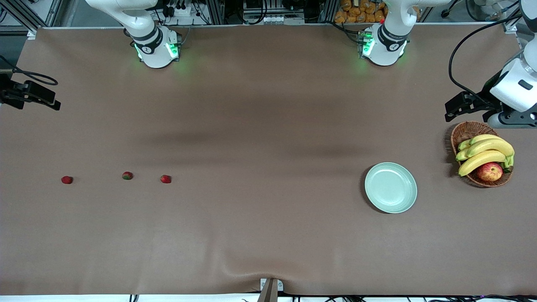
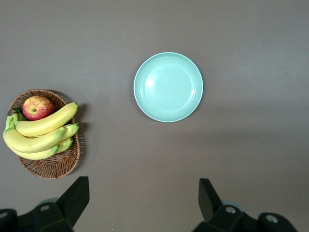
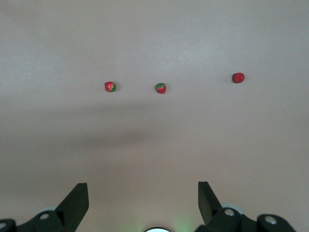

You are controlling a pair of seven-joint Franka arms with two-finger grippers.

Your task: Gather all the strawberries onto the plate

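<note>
Nothing is in the mint-green plate (image 1: 390, 187) yet, so by my reading the whole job is ahead of me. All three strawberries lie loose on the brown bench (image 1: 260, 235) in a rough row toward the right arm's end: the outermost strawberry (image 1: 66, 180) near that end, the green-capped strawberry (image 1: 127, 175) in the middle, and the third strawberry (image 1: 165, 179) closest to the bench's centre, though well apart from the plate. The plate sits toward the left arm's end, just beside the wicker basket (image 1: 463, 131) that holds a bunch of bananas (image 1: 484, 153) and an apple (image 1: 489, 171), which I leave alone. My left gripper (image 2: 144, 200) hangs high over the bare cloth near the plate and basket with its jaws spread wide and nothing between them; my right gripper (image 3: 143, 200) is likewise released and empty, up over the cloth with the berry row in its wrist view. Neither touches anything. I judge the right arm is the natural one to start, since the berries lie at its end, and three separate pick-and-carry trips remain.
</note>
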